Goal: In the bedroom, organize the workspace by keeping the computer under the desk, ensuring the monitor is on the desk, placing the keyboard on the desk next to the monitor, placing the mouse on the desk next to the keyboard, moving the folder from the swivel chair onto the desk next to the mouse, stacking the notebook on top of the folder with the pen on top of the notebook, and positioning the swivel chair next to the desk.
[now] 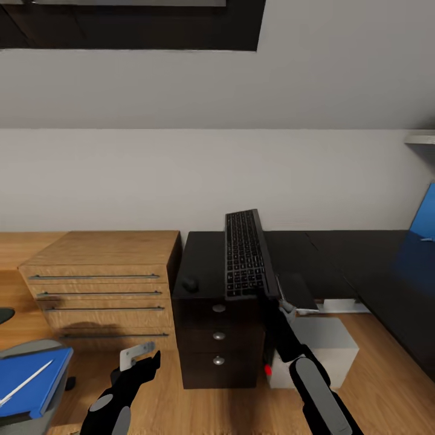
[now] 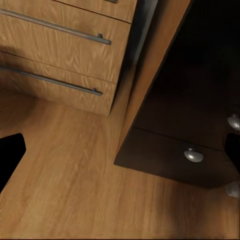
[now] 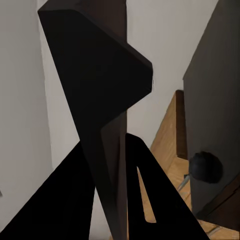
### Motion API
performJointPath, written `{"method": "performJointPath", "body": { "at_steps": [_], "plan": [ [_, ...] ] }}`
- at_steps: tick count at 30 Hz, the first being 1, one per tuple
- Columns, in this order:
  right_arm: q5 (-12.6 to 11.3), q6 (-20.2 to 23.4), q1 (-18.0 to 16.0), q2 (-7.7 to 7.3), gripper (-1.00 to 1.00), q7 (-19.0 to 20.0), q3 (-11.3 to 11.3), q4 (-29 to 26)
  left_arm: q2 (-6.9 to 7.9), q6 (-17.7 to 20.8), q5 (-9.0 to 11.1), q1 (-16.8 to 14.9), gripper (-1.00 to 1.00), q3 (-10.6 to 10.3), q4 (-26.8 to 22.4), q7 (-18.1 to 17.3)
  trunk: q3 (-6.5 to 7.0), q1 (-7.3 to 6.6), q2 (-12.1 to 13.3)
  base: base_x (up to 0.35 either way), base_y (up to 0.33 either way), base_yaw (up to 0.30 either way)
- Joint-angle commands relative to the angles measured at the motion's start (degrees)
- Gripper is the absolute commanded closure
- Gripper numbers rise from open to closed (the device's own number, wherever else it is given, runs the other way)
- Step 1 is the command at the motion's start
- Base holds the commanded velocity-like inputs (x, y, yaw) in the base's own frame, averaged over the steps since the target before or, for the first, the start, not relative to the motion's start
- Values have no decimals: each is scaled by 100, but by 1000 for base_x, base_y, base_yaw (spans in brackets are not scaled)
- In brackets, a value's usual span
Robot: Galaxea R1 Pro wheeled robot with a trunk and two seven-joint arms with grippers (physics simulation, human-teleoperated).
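The black matte desk [image 1: 338, 254] stands against a pale grey sloped wall, on a light wood floor. The right tool [image 1: 279, 300] holds the slim keyboard [image 1: 244, 254] tilted above the desk's left end, near the small rounded mouse [image 1: 190, 283]. The left tool [image 1: 142, 356] (low, near the floor) is wide.

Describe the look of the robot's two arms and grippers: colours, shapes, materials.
Both arms are matte black with rounded, capsule-like segments carrying grey oval panels. The left gripper has black fingers plus a flat light grey metal bracket with small holes. The right gripper is slimmer, with a pale grey piece at its wrist. No cables or markings are visible.
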Motion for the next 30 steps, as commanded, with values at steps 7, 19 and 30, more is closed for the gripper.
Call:
{"method": "performJointPath", "body": {
  "at_steps": [7, 19, 30],
  "plan": [
    [-80, 40, 88, -186, 100, 51, 3, -166, -1, 21, 60, -3, -100, -4, -8, 44, 120, -158, 279, -327, -123, 0],
    [-456, 26, 95, -193, 100, 32, -5, -177, 5, 21, 51, -3, -100, -4, -9, 53, 336, -422, 760, -333, -157, 0],
    [-461, 26, 94, -196, 100, 26, -11, -153, -1, 30, 46, -3, -100, -74, -8, 53, 533, -663, 1202, -302, -221, 0]
  ]
}}
